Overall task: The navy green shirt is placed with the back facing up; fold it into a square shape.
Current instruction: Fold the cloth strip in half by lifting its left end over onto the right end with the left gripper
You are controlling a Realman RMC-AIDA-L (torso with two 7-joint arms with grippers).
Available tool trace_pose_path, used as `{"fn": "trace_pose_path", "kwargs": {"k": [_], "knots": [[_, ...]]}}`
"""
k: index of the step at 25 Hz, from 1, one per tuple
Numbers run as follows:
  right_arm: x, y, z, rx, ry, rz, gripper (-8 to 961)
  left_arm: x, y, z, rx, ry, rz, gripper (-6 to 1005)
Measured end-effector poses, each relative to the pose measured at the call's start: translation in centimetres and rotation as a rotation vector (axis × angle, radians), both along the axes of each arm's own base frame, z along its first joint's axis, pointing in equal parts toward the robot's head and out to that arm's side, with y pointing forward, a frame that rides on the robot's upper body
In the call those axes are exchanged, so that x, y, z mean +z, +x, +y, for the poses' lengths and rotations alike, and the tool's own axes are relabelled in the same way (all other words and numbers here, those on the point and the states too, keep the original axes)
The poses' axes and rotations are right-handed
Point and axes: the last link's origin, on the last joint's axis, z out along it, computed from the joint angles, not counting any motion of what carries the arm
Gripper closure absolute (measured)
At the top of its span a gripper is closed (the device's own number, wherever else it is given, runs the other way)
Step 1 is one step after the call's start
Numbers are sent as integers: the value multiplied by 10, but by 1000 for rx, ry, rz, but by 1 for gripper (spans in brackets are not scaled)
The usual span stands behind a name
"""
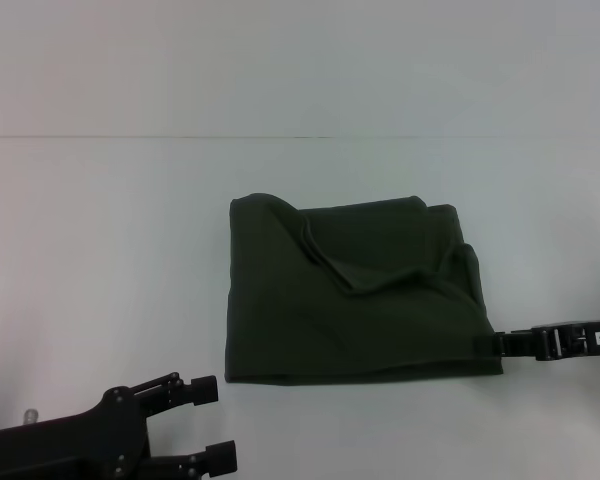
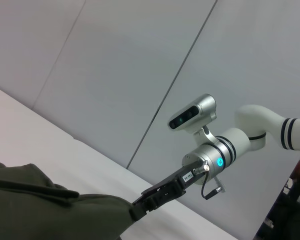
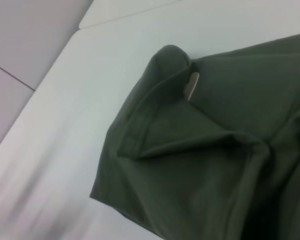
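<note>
The navy green shirt (image 1: 350, 310) lies on the white table (image 1: 100, 250), folded into a rough square with a creased flap on top near its far edge. No letters show on the shirt. My right gripper (image 1: 498, 345) reaches in from the right and is shut on the shirt's near right corner. The left wrist view shows it (image 2: 140, 206) pinching the cloth (image 2: 50, 215). The right wrist view shows the folded cloth (image 3: 215, 165) with a small pale label (image 3: 191, 86). My left gripper (image 1: 215, 425) is open and empty at the near left, well apart from the shirt.
The table's far edge meets another white tabletop (image 1: 300, 60) behind the shirt. White table surface lies to the left of the shirt and in front of it.
</note>
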Motion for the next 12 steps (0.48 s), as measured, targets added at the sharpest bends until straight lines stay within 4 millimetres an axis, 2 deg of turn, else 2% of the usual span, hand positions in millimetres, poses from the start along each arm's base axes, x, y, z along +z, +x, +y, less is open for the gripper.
{"fn": "trace_pose_path", "kwargs": {"k": [6,12], "knots": [[21,13,-8,8,110,65,705,0,0,-1,3,1,-4,59],[47,9,-20,192,292,214,483,1,0,-1,7,4,-8,60]]}}
